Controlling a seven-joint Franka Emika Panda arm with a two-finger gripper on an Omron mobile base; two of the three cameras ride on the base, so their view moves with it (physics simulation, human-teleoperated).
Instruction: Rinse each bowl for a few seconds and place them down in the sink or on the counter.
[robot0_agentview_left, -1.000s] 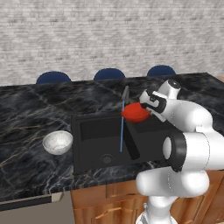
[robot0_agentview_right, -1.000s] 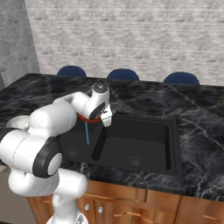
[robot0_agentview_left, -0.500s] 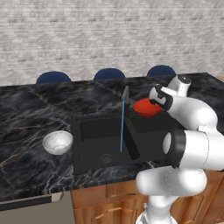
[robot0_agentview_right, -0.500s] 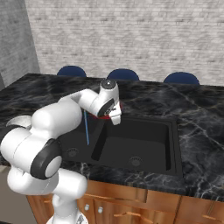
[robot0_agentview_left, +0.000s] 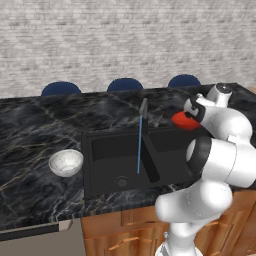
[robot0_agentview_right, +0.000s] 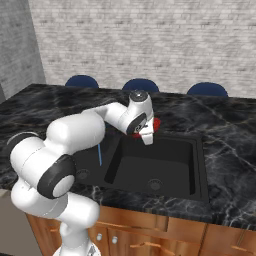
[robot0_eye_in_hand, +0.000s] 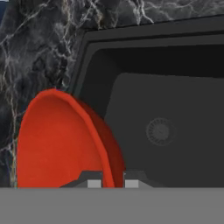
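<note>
The pincer (robot0_eye_in_hand: 109, 181) is clamped on a red bowl's (robot0_eye_in_hand: 61, 144) rim over the sink (robot0_eye_in_hand: 175, 109). The left base view adds a white speckled bowl (robot0_agentview_left: 66, 162) on the worktop (robot0_agentview_left: 30, 135).

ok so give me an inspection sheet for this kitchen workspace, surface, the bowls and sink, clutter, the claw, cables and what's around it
Surface: glossy black marble counter with pale veins, over light wooden cabinets.
Job's things: red bowl held on edge by its rim above the right basin of the black double sink; white bowl upright on the counter left of the sink; a thin stream of water runs from the faucet into the left basin.
Clutter: nothing seen.
Claw: claw shut on the red bowl's rim, one finger inside and one outside.
Cables: nothing seen.
Surroundings: three blue chairs behind the counter, pale brick wall beyond.
</note>
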